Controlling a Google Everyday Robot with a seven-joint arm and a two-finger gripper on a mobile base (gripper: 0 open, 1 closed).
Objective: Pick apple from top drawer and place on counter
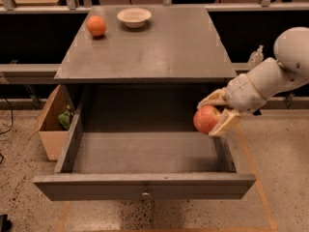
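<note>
The red apple [206, 119] with a yellowish patch is held in my gripper [215, 112], whose pale fingers [223, 123] close on it from above and below. It hangs in the air over the right side wall of the open top drawer [145, 185], below the level of the counter [154, 47]. The drawer is pulled fully out and its floor shows nothing inside. My white arm comes in from the right edge of the view.
An orange fruit [96, 25] and a pale bowl [134, 17] stand at the back of the counter. A cardboard box [50, 124] holding something green [65, 118] sits on the floor left of the cabinet. A small bottle [255, 57] stands on the right shelf.
</note>
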